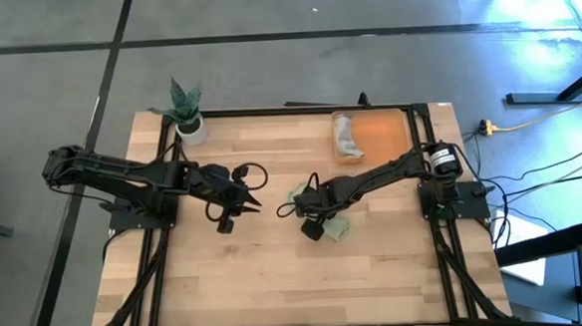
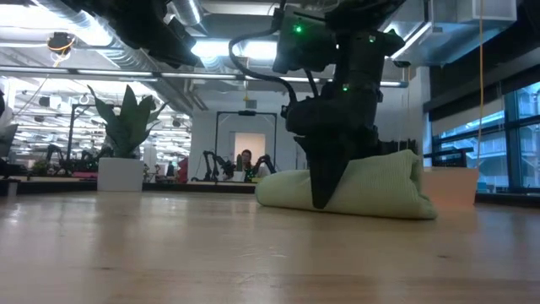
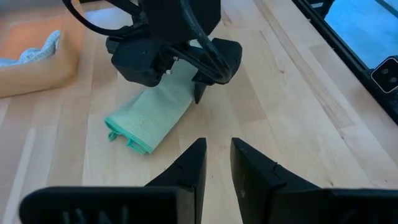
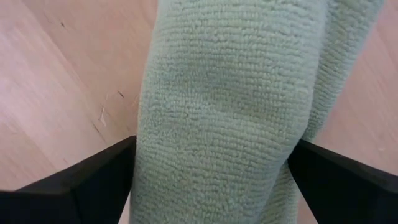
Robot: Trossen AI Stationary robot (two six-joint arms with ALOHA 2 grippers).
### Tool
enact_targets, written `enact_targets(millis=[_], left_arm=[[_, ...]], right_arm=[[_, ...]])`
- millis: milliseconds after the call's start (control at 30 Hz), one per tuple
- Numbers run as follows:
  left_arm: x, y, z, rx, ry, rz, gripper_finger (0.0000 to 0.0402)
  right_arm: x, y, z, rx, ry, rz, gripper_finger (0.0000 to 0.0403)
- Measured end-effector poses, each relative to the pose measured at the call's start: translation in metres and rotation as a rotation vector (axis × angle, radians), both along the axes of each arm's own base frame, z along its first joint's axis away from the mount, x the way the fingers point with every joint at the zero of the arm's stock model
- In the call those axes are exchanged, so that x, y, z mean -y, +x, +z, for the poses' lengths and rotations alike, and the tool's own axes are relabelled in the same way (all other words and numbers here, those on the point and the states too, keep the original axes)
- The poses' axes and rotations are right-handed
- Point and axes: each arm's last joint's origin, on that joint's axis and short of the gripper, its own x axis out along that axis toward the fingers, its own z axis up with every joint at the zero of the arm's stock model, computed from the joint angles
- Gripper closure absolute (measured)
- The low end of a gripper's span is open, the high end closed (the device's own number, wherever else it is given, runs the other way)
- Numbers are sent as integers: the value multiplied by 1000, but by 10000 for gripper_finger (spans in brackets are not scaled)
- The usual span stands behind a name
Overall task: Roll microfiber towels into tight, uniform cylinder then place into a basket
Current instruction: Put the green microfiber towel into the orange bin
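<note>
Green towel (image 3: 152, 112): rolled, lying on the tabletop (image 1: 277, 274) near centre. Right gripper (image 4: 211, 171): lowered over the roll, fingers (image 4: 93, 180) spread wide, one on each side, straddling it. Left gripper (image 3: 217, 165): hovering left of the roll, fingers (image 3: 189, 165) nearly closed, empty. Grey towel (image 1: 344, 135): lying in the orange basket (image 1: 381, 133) at the far right.

- You have a light wooden table (image 1: 267, 274) with a dark frame along its edges.
- On it, near the middle, lies the rolled light green towel (image 3: 152, 112).
- At the far right corner sits the orange basket (image 1: 381, 133), with the grey towel (image 1: 346, 136) inside it.
- At the far left corner stands a small white plant pot (image 1: 190, 127).
</note>
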Motion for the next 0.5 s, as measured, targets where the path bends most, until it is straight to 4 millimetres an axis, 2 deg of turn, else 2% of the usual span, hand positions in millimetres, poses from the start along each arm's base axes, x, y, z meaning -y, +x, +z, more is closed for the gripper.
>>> enact_targets(millis=[300, 500], left_arm=[[0, 0, 0, 0, 0, 0, 337], [0, 0, 0, 0, 0, 0, 337]], right_arm=[[0, 0, -7, -21, 14, -55, 25], [2, -1, -7, -39, 10, -52, 89]])
